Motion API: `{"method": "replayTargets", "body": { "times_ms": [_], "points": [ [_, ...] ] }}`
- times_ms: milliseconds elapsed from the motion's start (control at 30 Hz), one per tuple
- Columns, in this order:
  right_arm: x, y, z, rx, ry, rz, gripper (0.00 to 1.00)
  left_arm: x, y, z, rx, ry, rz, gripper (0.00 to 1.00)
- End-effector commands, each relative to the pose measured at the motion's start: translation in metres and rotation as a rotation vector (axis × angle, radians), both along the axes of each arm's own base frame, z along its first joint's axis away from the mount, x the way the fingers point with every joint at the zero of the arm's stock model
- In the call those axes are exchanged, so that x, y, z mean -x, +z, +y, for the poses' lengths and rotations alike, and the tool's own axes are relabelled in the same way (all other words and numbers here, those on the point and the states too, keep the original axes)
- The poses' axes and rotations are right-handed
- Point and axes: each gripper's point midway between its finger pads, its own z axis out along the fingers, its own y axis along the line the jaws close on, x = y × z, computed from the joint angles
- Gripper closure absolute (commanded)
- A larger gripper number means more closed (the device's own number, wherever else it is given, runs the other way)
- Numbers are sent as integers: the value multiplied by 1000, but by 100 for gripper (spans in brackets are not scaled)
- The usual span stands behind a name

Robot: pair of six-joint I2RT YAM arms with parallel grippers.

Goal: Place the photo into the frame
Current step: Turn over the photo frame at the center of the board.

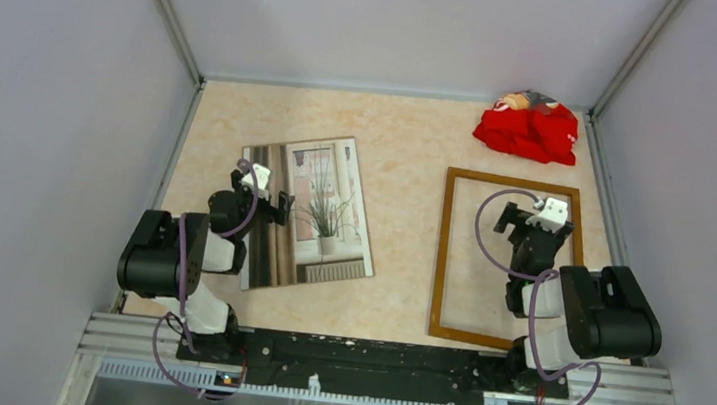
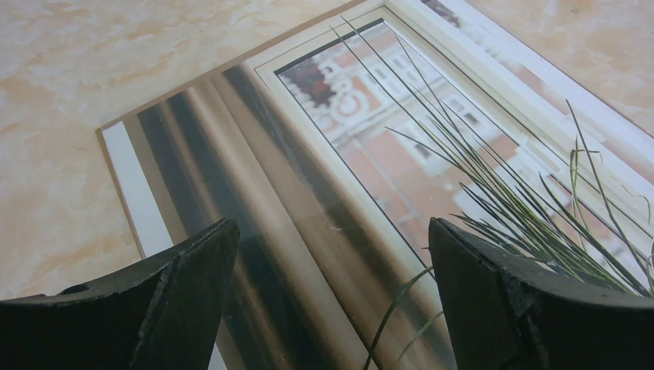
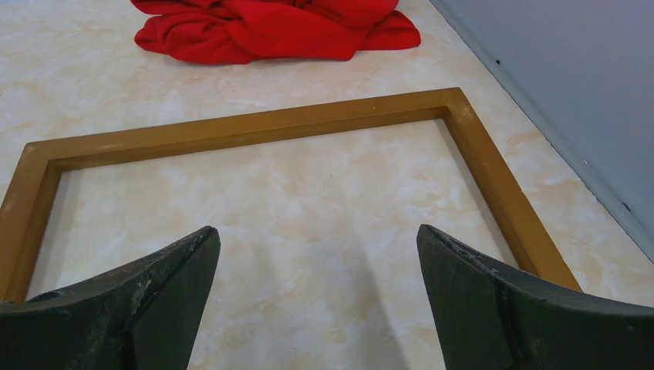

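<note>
Two arms, two stations: the left pincer hangs over the large rectangular photo of a window scene, which lies face up with its curtains and potted plant showing, and the right pincer hangs over the thin rectangular brown wooden frame. Both lie flat on the pale marbled desk, the photo on the left half and the frame on the right, well apart with bare desk between them. What matters here is that the photo lies directly under the left pincer, so the left arm is plainly the nearer one for the pickup. The frame is off to that arm's right. Both long axes run from near to far, the photo's skewed a little so its far end leans left, and I'd judge it needs a slight twist to square up with the frame. The left jaws are spread wide with nothing between them, straddling the curtain side of the print near its left edge, and whether the tips touch the paper I cannot tell. The left arm is folded back close to its base, wrist tipped down. The right jaws gape just as wide and hold nothing, poised over the frame's open middle and facing its far rail, with a crumpled red cloth beyond in the far right corner
</note>
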Motion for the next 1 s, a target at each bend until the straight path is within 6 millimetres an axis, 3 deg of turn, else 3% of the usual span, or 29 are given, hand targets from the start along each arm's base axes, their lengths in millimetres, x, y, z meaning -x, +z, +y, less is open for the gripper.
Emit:
{"method": "replayTargets", "body": {
  "times_ms": [0, 267, 367, 433, 500, 567, 600, 667, 800, 867, 967],
  "points": [
    [-10, 20, -3, -16, -16, -70, 1, -8, 20, 2, -8, 3, -74, 1],
    [-10, 21, -3, -16, -17, -71, 1, -9, 20, 2, -9, 7, -73, 1],
    [-9, 22, -4, -11, -25, -75, 1, -15, 34, 16, 30, 101, -101, 1],
    [-6, 33, 0, 14, -21, -95, 1, -23, 40, 16, 40, 77, -28, 1],
    [-2, 58, -4, 25, -134, -106, 1, -36, 50, 21, 33, 96, 103, 1],
    [-4, 75, -2, -69, -181, -52, 1, -41, 64, 20, 15, 51, 208, 1],
    [-5, 103, 13, -258, -130, -81, 1, -40, 83, 18, 4, 10, 257, 1],
    [-3, 130, 35, -447, -25, -145, 1, -36, 95, 17, 15, -6, 291, 1],
    [15, 129, 69, -699, 96, -103, 1, -27, 114, 9, 80, -30, 328, 1],
    [17, 132, 98, -653, 284, -85, 1, -25, 121, 6, 112, -36, 354, 1],
    [15, 88, 112, -497, 220, 253, 1, -22, 123, 2, 144, -46, 405, 1]
  ]
}}
